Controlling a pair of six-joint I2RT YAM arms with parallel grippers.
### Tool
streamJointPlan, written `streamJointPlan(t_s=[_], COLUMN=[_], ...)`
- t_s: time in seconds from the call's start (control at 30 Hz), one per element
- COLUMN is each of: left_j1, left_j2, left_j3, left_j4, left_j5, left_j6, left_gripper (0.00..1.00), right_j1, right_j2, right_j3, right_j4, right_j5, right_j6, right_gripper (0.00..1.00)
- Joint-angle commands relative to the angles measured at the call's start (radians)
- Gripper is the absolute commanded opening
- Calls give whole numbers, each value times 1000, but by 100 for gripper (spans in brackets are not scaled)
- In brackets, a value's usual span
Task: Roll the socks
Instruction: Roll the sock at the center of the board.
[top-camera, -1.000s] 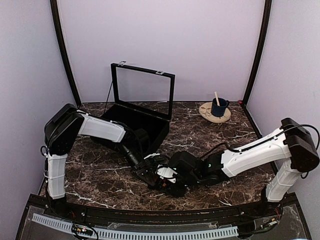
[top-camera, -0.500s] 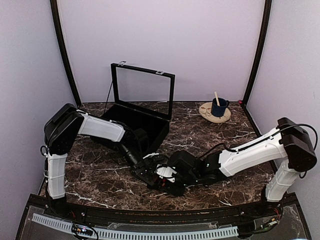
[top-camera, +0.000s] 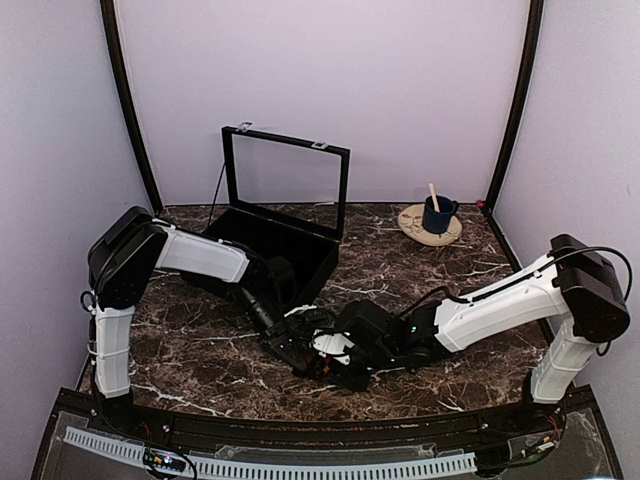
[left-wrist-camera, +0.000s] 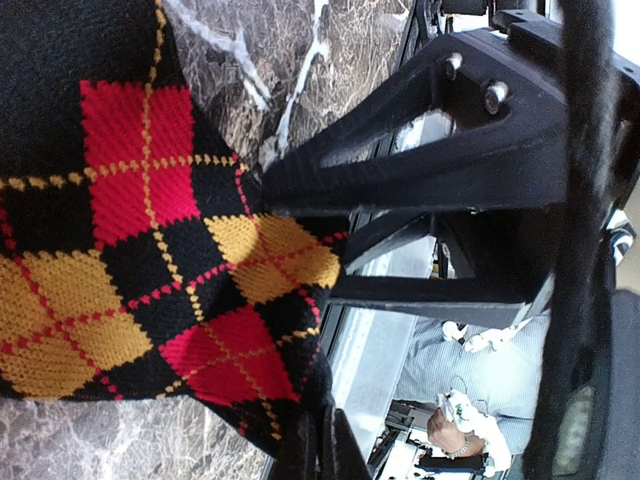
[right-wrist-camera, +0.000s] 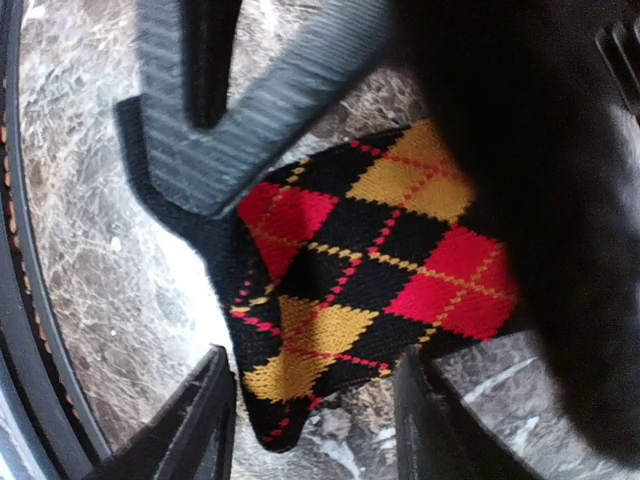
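Here the left claw (left-wrist-camera: 298, 240) pinches argyle socks (left-wrist-camera: 130, 260)

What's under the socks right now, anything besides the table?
Both wrist views show only the marble table around the edges of the socks. The left tool is shut on one edge of them. Whatever lies directly beneath the fabric is covered.

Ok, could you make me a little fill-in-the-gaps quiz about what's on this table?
The socks have red and yellow diamonds on a ___ background.
The left pincer is clamped on the ___.
The black box has its lid standing ___.
The mug at the back is ___ in colour.
Missing words: black; socks; open; blue.
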Motion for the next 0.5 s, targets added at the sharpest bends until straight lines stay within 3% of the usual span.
streamJointPlan(t_s=[0.0, 0.07, 0.47], left_j1=[9, 11, 14], left_j2=[-2, -1, 4], left_j3=[24, 25, 30], left_j4=[-30, -29, -34], left_j5=[13, 15, 8], left_j6=[20, 21, 23], left_gripper=[0, 0, 0], right_j1=[-16, -16, -19], right_j2=[12, 17, 29], right_j3=[27, 31, 39], right_j4=[-1, -12, -34], right_j5=[-51, -68, -112], right_j6=[-4, -6, -3], right_gripper=[34, 24, 11])
